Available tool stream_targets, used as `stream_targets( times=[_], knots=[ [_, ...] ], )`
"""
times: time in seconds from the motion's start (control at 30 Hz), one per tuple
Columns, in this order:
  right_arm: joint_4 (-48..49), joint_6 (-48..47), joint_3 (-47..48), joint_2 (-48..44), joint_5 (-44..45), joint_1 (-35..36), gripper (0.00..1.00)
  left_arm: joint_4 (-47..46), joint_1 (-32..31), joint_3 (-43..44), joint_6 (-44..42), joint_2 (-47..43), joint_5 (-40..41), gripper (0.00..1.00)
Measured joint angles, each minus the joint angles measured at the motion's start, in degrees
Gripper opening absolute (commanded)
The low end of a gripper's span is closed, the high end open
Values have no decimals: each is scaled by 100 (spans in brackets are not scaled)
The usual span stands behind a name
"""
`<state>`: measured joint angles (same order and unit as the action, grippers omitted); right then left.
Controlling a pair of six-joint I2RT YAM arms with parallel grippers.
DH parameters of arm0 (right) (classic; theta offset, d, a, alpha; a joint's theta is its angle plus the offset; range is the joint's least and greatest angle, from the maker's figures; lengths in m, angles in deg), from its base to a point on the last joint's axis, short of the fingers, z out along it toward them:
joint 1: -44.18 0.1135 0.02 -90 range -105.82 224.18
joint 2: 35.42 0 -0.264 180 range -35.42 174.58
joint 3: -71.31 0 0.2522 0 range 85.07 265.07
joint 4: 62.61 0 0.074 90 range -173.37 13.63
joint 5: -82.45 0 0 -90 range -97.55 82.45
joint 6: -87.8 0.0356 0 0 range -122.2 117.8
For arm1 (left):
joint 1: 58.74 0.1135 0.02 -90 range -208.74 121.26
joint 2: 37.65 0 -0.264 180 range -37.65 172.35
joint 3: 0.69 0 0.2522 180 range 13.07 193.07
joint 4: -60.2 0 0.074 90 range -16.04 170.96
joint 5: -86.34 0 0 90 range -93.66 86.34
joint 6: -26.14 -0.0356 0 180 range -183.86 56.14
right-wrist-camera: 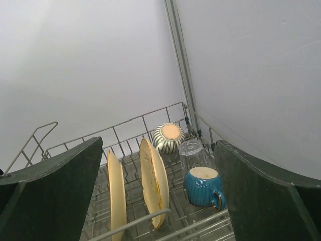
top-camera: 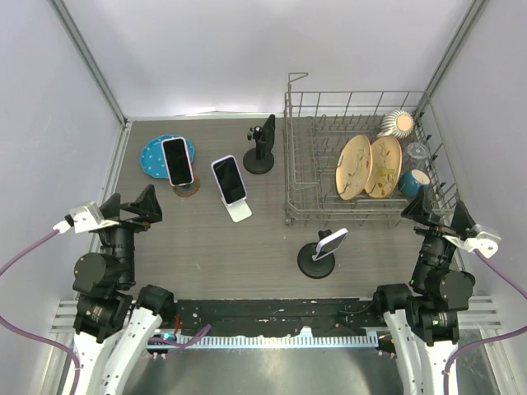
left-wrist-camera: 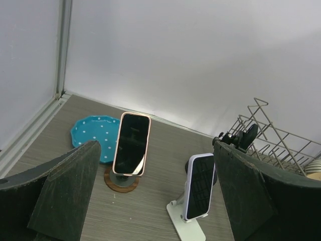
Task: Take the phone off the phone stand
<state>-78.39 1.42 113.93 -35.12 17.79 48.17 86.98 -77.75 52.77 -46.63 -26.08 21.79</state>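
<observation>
Three phones stand on stands. A pink-cased phone (top-camera: 177, 160) (left-wrist-camera: 131, 143) sits on a round wooden-based stand (top-camera: 188, 189). A pale-cased phone (top-camera: 229, 179) (left-wrist-camera: 200, 186) leans on a white stand (top-camera: 240, 211). A third phone (top-camera: 332, 243) rests on a black round-based stand (top-camera: 315, 263) near the front. A black stand (top-camera: 262, 146) at the back holds a dark slab seen edge-on. My left gripper (top-camera: 132, 210) (left-wrist-camera: 155, 196) is open and empty at the near left, well short of the phones. My right gripper (top-camera: 436, 216) (right-wrist-camera: 158, 186) is open and empty at the near right, facing the rack.
A wire dish rack (top-camera: 305, 164) fills the back right, holding two yellow plates (top-camera: 356, 167), a blue mug (top-camera: 413, 181) (right-wrist-camera: 203, 187), a clear glass (right-wrist-camera: 193, 153) and a striped bowl (top-camera: 397, 123). A blue dotted plate (top-camera: 154, 156) lies at the back left. White walls enclose the table.
</observation>
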Motion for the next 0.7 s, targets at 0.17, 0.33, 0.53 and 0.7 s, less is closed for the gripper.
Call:
stream_targets(
  times=[0.17,0.33,0.53,0.7],
  knots=[
    [-24,61,20,0,7,2,100,2,0,0,17,2,-24,100],
    [-24,122,20,0,7,2,100,0,0,0,20,4,-125,100],
    [-24,149,20,0,-2,2,100,-2,0,0,20,28,-249,100],
    [-26,221,20,0,-70,2,100,-11,0,0,17,136,-385,100]
  ],
)
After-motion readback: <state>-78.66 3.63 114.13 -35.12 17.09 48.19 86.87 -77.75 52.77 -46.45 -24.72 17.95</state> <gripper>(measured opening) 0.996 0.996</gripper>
